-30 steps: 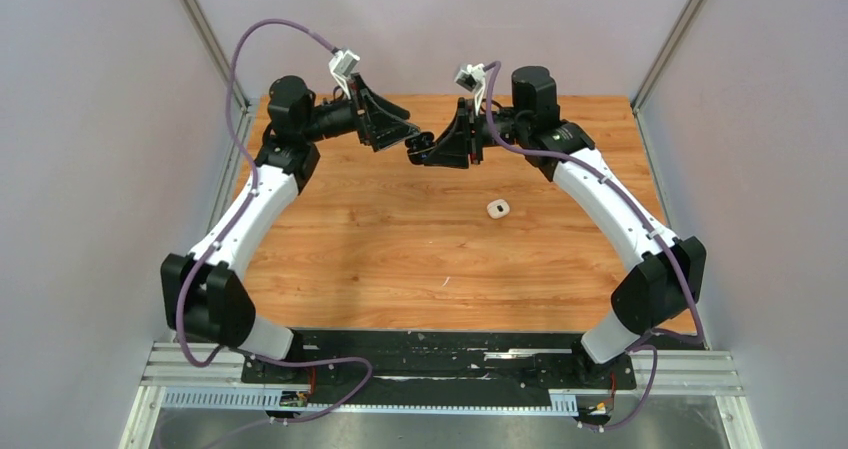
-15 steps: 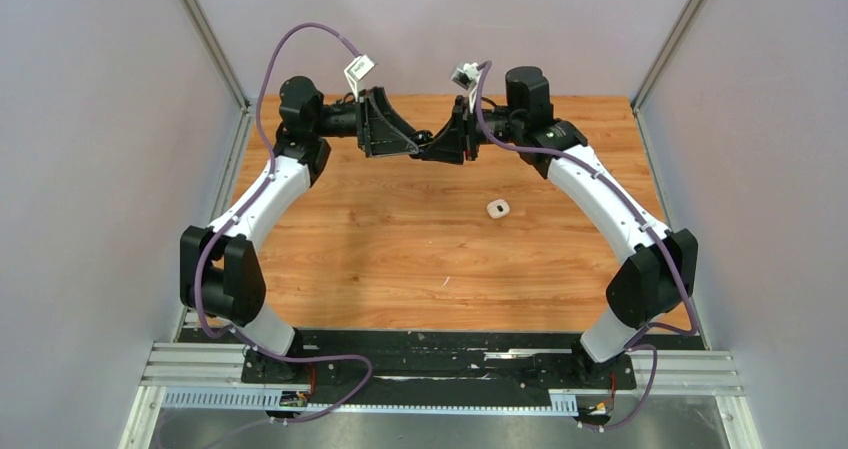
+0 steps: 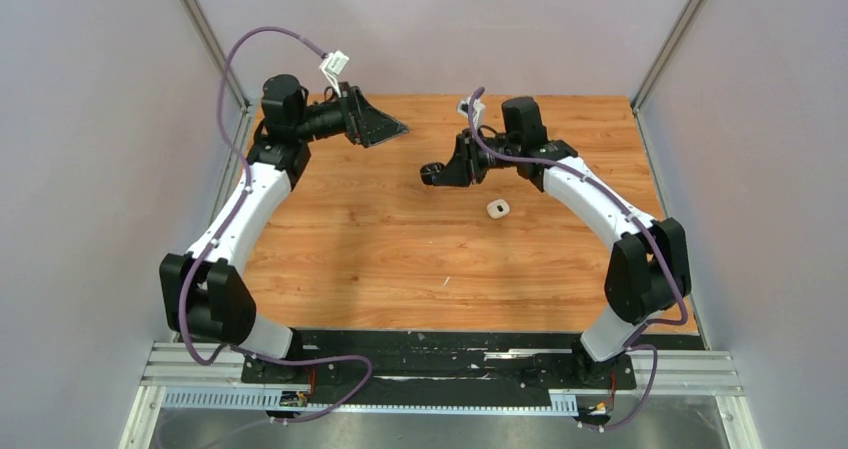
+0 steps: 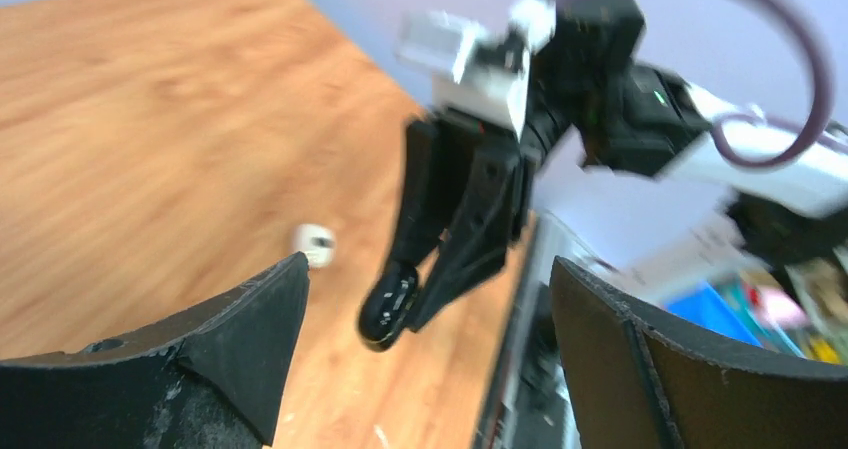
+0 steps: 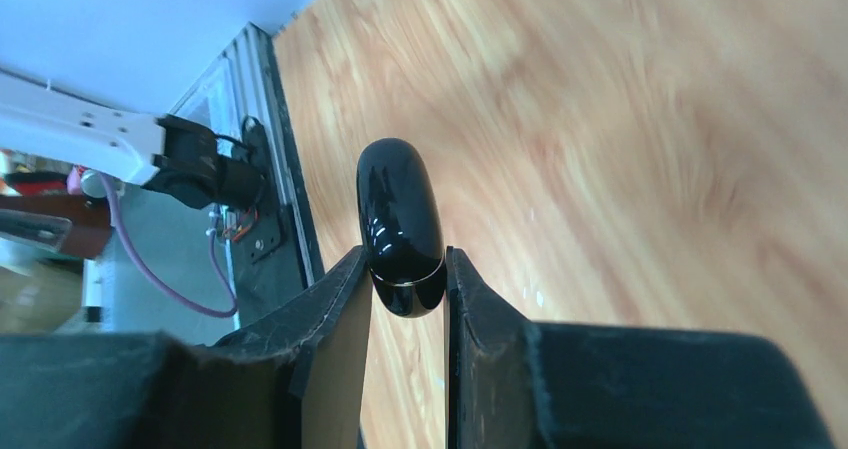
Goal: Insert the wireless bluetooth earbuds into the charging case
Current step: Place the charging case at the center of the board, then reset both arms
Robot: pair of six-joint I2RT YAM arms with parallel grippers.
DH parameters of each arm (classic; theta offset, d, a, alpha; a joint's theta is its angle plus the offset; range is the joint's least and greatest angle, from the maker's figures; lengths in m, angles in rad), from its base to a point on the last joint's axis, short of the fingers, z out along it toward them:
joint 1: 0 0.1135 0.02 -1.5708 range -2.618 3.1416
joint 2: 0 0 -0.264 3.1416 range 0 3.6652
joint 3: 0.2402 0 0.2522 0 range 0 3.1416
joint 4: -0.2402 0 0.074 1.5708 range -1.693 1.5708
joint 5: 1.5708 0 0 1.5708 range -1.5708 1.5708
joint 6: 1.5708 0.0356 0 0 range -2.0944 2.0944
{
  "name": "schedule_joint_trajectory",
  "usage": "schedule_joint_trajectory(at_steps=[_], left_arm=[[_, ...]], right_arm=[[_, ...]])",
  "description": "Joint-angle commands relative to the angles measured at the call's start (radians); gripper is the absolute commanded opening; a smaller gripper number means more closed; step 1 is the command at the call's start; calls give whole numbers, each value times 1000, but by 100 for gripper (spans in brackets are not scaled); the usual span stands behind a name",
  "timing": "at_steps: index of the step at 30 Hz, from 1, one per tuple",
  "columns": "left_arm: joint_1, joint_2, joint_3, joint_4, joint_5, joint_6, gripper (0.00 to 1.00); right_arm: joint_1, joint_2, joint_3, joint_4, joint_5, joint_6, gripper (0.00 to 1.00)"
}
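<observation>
Top view: left gripper (image 3: 385, 129) has backed off to 11 o'clock, well apart from right gripper (image 3: 432, 175); small white item (image 3: 497, 209) lies on counter (image 3: 380, 249), at its 4 o'clock. Left wrist: jaws wide, empty. Right wrist: jaws clamped on black charging case (image 5: 402, 227); earbuds unseen, insertion looks done

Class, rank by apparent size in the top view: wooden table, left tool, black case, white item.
Largest first: wooden table; left tool; then black case and white item look alike, the case partly hidden by the right tool.
</observation>
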Motion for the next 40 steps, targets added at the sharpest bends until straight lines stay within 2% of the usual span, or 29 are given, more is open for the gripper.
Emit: schedule_joint_trajectory(at_steps=[1, 2, 5, 11, 16, 18, 19, 20, 22, 23, 24, 29, 35, 40], left_arm=[[33, -106, 36, -412, -520, 314, 96], [34, -113, 30, -456, -589, 349, 96], [39, -146, 3, -508, -658, 381, 96], [39, -214, -87, -549, -634, 399, 96], [40, -248, -121, -580, -610, 419, 96], [39, -252, -121, -584, -604, 424, 96], [39, -253, -120, -585, -603, 432, 96], [39, -254, -119, -585, -599, 443, 96], [39, -246, -115, -586, -588, 459, 96], [39, -243, -113, -588, -585, 465, 97], [39, -236, -111, -590, -579, 474, 99], [39, -206, -85, -619, -616, 551, 100], [39, -197, -99, -630, -897, 681, 100], [39, -188, -99, -611, -954, 733, 100]], right_arm=[[-47, 56, -141, -85, 57, 60, 0], [-51, 81, -166, -88, 61, 70, 0], [-57, 136, -220, -71, 98, 109, 0], [-70, 256, -226, -34, 116, 87, 0], [-91, 369, -181, -54, 121, 72, 5], [-96, 391, -170, -57, 135, 74, 17], [-96, 396, -165, -60, 149, 71, 34], [-99, 395, -159, -65, 166, 68, 43], [-109, 378, -141, -74, 193, 66, 75], [-115, 362, -129, -81, 201, 61, 95], [-122, 346, -112, -97, 216, 58, 99], [-143, 231, 32, -303, 305, 26, 100], [-154, 1, 80, -320, 747, 94, 100], [-164, -115, 12, -244, 745, 77, 100]])
